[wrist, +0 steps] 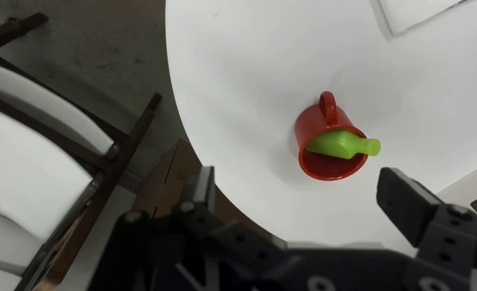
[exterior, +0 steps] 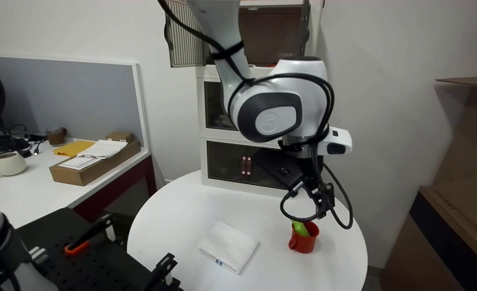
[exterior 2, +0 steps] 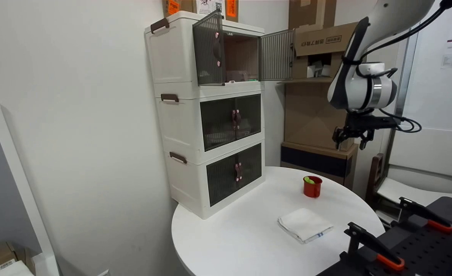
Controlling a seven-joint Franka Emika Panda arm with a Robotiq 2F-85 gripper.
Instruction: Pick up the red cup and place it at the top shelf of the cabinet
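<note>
1. White robot arm point(exterior: 268, 105): in both exterior views it enters at the top edge, slants down to a rounded joint, and carries its wrist below that bend.
2. Tool point(exterior 2: 350, 145): it hangs beneath the wrist, tips pointing down, and its two fingers point(wrist: 404, 206) are spread wide.
3. Black cables point(exterior: 291, 75): strapped along the arm, they curl into loops next to the tool.
4. Round white worktop point(exterior 2: 245, 237): it lies below the tool, apart from the fingertips.
5. Red mug point(wrist: 313, 125): it stands upright on the worktop, lower than the tool and apart from it. The wrist view shows it between the lines of the two fingers, nearer the finger at that picture's right; its handle faces away from the tool.
6. Lime-green bottle-shaped item point(wrist: 339, 143): it leans inside the mug, its narrow end poking past the rim.
7. Folded white cloth point(exterior: 228, 247) with blue stripes: it lies flat on the worktop, below the tool and farther from it than the mug.
8. White cabinet point(exterior 2: 179, 126): in an exterior view it rises to the picture's left of the tool. Its top shelf point(exterior 2: 241, 55), framed by two ribbed doors point(exterior 2: 209, 53) swung outward, sits higher than the tool.
9. Chair point(wrist: 24, 161): the wrist view shows its white seat lower than the tool, past the finger at the picture's left.
</note>
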